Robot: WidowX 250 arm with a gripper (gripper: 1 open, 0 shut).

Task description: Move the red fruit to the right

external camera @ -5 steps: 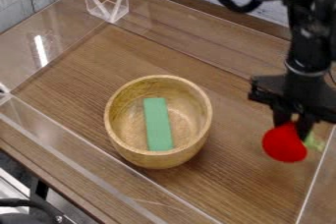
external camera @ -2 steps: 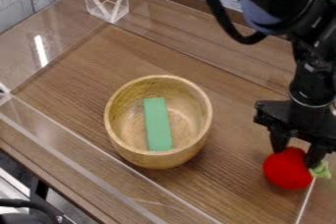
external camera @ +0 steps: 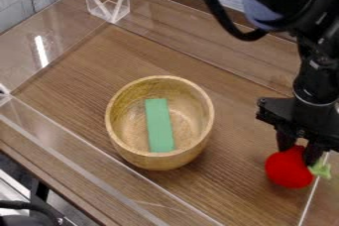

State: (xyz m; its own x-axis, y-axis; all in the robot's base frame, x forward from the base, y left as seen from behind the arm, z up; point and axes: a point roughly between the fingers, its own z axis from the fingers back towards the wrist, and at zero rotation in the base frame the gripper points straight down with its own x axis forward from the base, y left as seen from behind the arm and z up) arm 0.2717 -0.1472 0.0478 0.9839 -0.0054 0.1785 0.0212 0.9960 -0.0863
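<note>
The red fruit (external camera: 287,169) is small, round and bright red, with a green leaf on its right side. It rests on the wooden table near the front right corner. My black gripper (external camera: 303,148) points down right over it. The dark fingers (external camera: 281,137) straddle the fruit's top with their tips drawn in, so the gripper looks closed on it and the fruit sits on the table, not lifted.
A wooden bowl (external camera: 129,95) stands left of the fruit with a flat green block (external camera: 159,124) lying inside it. Clear acrylic walls (external camera: 79,170) fence the table, and the right wall is close to the fruit. A small clear stand (external camera: 106,5) sits at the back left.
The gripper carried the fruit toward the front right and set it on the table. Its jaws, wider apart before, have drawn closer together on the fruit.
</note>
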